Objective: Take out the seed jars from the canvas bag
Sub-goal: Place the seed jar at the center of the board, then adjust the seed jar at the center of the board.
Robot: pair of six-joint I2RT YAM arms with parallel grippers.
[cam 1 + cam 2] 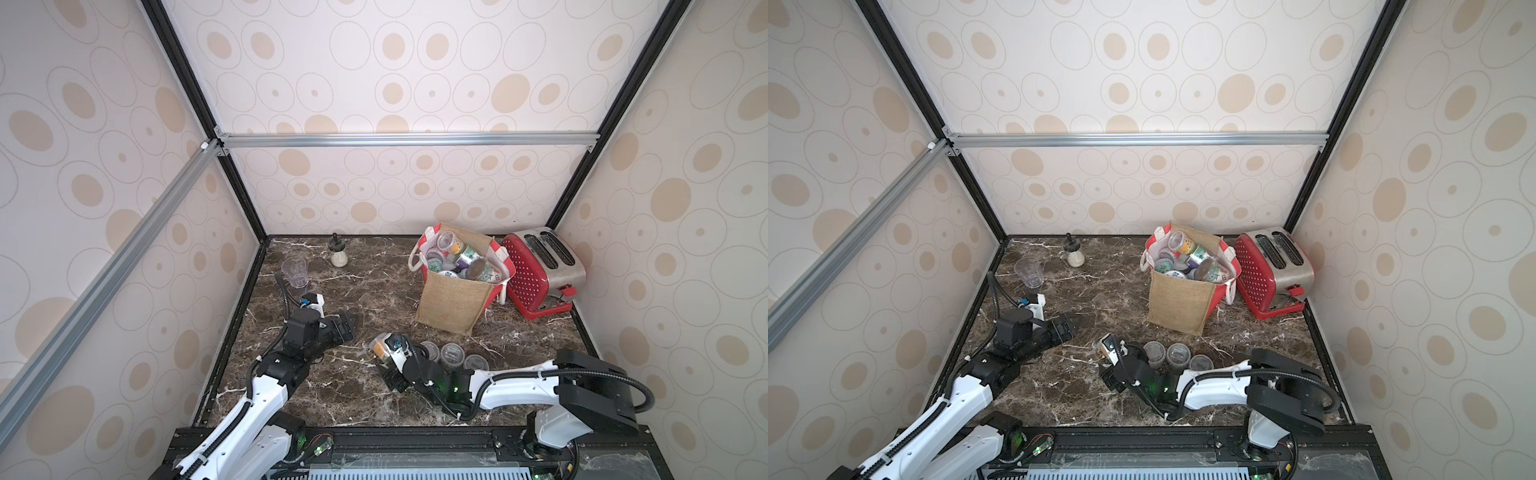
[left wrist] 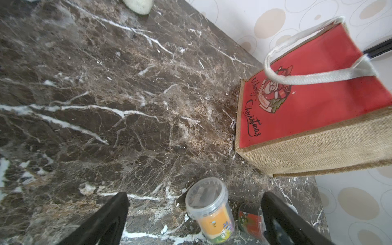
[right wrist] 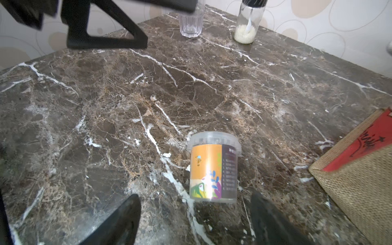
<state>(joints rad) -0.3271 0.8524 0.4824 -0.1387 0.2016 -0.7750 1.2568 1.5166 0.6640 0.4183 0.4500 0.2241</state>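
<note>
Right wrist view: catches the right jaws parted wide and gripping nothing, with an orange-labelled seed jar (image 3: 213,167) lying on its side on the tabletop (image 3: 148,95) just ahead of them, clear of both fingers (image 3: 118,222). Reads as the reach-to-grasp step of the task.

Left wrist view: finds the left jaws spread fully and equally empty, hovering low over bare marble at the left, short of the canvas bag (image 2: 318,110).

Both top views: place the orange jar (image 1: 379,348) near the middle of the tabletop, close beside the right arm (image 1: 511,384), with a row of three short clear-lidded jars (image 1: 452,354) running off to the right, partly tucked behind that arm. Set the bag upright at the back, right of centre, mouth open and crowded with more seed jars (image 1: 457,259) lying at every angle, a red dotted toaster (image 1: 544,270) just beside it. Leave a clear tumbler (image 1: 295,272) and a glass shaker (image 1: 337,251) at the far left, out of the way.

Likely trouble, nearest first: a clipped orange jar on the approach, through a sideways swing of so close a finger, then a roll across smooth marble. Next, a sweep of the arm through the three short jars on the lift. Farther out, at the bag: a soft wall pushed inward, or the whole bag tipped toward the toaster, by too shallow a reach; a white handle (image 2: 318,77) snagged on a finger; a slick round jar squeezed off-centre and squirted back into the pile. Much of the job undone, by the look of that crowded mouth.
</note>
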